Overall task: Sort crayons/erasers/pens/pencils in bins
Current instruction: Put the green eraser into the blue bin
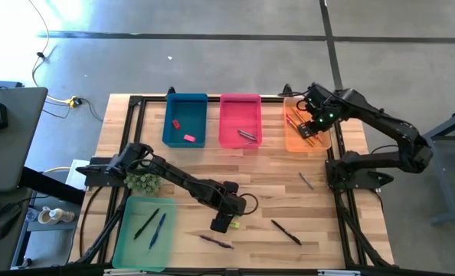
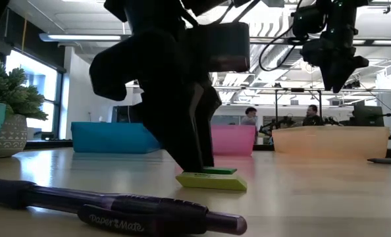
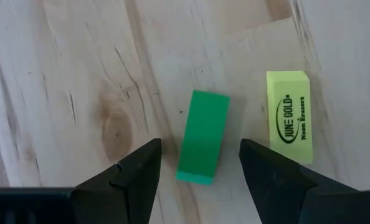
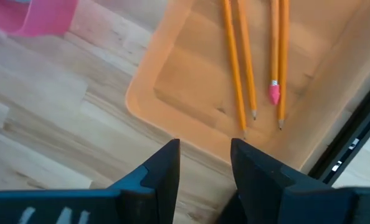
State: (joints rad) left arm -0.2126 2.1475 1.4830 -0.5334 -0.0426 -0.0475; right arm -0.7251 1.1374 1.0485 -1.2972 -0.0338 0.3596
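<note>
1. The left gripper is positioned low over the table, near its front edge. Its fingers are spread apart, one on each side of the green eraser, and nothing is grasped.
2. The green eraser is seen lying flat on the wood between the open jaws, apart from both. The yellow eraser lies just beside it, outside the jaws.
3. The right gripper is held above the orange bin at the back right of the table. Its fingers are parted and nothing is held between them.
4. Four pencils are contained in the orange bin.
5. Two small erasers are found in the blue bin, and short dark crayons in the pink bin.
6. Two pens are held in the mint bin at the front left.
7. On the bare table are left a purple pen and a black pen near the front edge, and a short grey crayon toward the right.
</note>
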